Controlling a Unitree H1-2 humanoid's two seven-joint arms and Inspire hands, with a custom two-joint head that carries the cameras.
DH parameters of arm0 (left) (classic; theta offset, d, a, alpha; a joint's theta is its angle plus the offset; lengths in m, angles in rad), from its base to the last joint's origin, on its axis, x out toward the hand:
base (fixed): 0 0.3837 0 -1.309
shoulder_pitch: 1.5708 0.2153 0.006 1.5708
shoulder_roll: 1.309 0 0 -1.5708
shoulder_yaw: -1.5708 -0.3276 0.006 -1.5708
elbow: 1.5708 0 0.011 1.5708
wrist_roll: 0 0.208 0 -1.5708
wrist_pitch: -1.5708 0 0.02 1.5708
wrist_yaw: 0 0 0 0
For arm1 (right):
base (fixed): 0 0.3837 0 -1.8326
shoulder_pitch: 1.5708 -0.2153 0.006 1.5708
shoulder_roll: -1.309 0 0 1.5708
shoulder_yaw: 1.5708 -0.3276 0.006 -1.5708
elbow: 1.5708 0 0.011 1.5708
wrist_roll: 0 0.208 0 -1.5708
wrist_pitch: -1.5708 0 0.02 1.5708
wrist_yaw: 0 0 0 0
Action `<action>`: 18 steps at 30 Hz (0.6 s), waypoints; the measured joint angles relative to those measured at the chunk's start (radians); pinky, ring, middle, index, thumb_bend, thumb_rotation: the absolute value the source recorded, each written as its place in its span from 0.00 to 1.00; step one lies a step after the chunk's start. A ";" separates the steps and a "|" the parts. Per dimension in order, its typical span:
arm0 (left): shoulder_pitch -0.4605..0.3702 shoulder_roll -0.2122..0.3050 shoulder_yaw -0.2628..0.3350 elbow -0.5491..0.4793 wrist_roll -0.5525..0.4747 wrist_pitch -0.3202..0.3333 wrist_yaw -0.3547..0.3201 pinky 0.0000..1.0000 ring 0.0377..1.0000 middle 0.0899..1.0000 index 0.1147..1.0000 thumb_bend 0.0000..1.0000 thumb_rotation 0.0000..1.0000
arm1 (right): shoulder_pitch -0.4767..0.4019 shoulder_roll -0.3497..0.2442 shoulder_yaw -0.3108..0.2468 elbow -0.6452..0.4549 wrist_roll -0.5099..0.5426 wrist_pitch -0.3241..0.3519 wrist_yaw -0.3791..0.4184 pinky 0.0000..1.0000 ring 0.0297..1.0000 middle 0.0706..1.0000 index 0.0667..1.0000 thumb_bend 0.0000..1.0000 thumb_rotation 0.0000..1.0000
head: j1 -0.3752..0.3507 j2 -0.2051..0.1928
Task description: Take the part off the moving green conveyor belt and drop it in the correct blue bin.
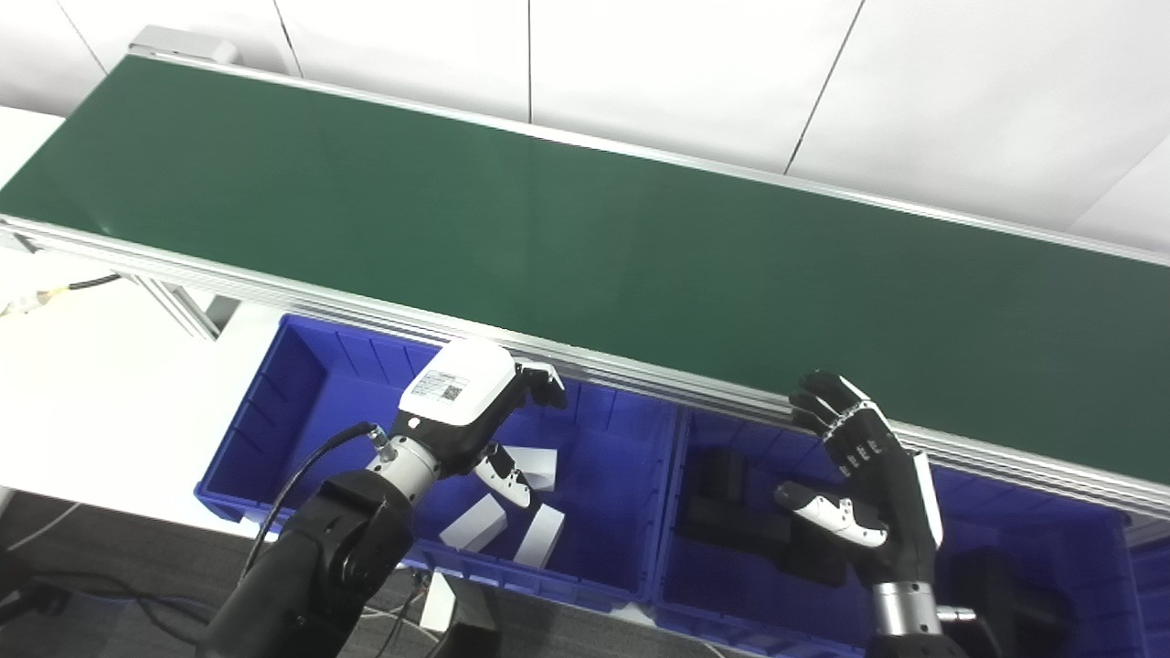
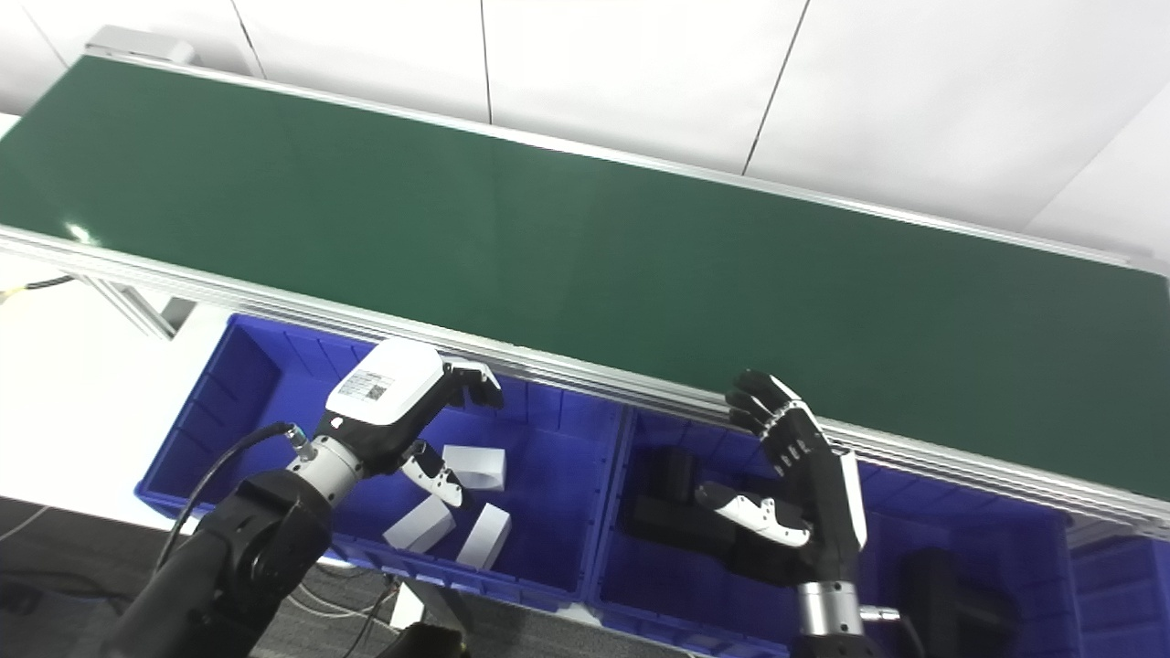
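The green conveyor belt [image 1: 585, 238] runs diagonally across the view and carries no part that I can see. My left hand [image 1: 471, 402] hovers over the left blue bin [image 1: 274, 402], fingers apart and holding nothing. Three white blocks [image 1: 507, 512] lie in that bin below it. My right hand [image 1: 859, 475] stands upright over the middle blue bin [image 1: 676, 567], open and empty, near the belt's front rail. Black parts [image 1: 731, 503] lie in that bin.
An aluminium rail [image 1: 640, 370] edges the belt just above the bins. A third blue bin [image 1: 1088, 567] at the right shows no part. White table surface [image 1: 91, 402] lies to the left, with cables at the lower left.
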 measured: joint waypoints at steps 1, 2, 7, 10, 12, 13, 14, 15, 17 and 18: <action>0.002 0.000 0.003 -0.007 -0.016 -0.003 0.002 0.43 0.53 0.57 0.56 1.00 0.16 | 0.000 0.000 0.000 0.000 -0.001 0.000 0.000 0.74 0.77 0.80 0.78 0.98 0.30 | 0.000 0.000; 0.005 -0.002 0.009 -0.017 -0.043 -0.007 0.004 0.43 0.53 0.57 0.56 1.00 0.15 | 0.000 0.000 0.001 0.000 -0.003 0.000 -0.001 0.74 0.77 0.79 0.78 0.98 0.30 | 0.000 0.000; 0.021 -0.041 0.039 -0.088 -0.298 -0.021 0.001 0.49 0.57 0.61 0.60 1.00 0.14 | 0.002 0.001 0.004 0.007 -0.014 0.000 -0.007 0.73 0.77 0.79 0.77 1.00 0.31 | -0.055 -0.021; 0.016 -0.061 0.043 -0.112 -0.486 -0.033 -0.027 0.61 0.68 0.70 0.66 1.00 0.16 | 0.002 0.009 0.011 0.008 -0.028 0.000 -0.014 0.72 0.77 0.79 0.77 1.00 0.31 | -0.084 -0.031; 0.008 -0.062 0.045 -0.107 -0.626 -0.034 -0.068 0.66 0.73 0.75 0.70 1.00 0.19 | 0.002 0.016 0.017 0.013 -0.059 0.000 -0.025 0.71 0.76 0.79 0.77 1.00 0.35 | -0.117 -0.040; 0.002 -0.062 0.047 -0.101 -0.672 -0.037 -0.080 0.67 0.74 0.75 0.71 1.00 0.19 | 0.002 0.019 0.020 0.015 -0.077 0.000 -0.032 0.71 0.76 0.79 0.77 1.00 0.35 | -0.150 -0.051; -0.005 -0.062 0.049 -0.089 -0.707 -0.044 -0.088 0.68 0.75 0.76 0.72 1.00 0.19 | 0.002 0.020 0.023 0.017 -0.089 0.000 -0.039 0.71 0.76 0.79 0.77 1.00 0.36 | -0.193 -0.064; -0.016 -0.061 0.052 -0.068 -0.742 -0.057 -0.094 0.70 0.77 0.78 0.74 1.00 0.19 | 0.002 0.021 0.025 0.019 -0.102 0.000 -0.044 0.70 0.75 0.79 0.77 1.00 0.37 | -0.193 -0.064; -0.037 -0.056 0.056 -0.006 -0.786 -0.100 -0.106 0.71 0.78 0.80 0.75 1.00 0.20 | 0.001 0.023 0.033 0.022 -0.134 0.000 -0.062 0.69 0.75 0.79 0.77 1.00 0.39 | -0.232 -0.077; -0.047 -0.053 0.055 0.029 -0.800 -0.123 -0.108 0.71 0.79 0.81 0.76 1.00 0.22 | 0.001 0.023 0.038 0.024 -0.152 0.000 -0.069 0.70 0.75 0.80 0.78 1.00 0.40 | -0.248 -0.081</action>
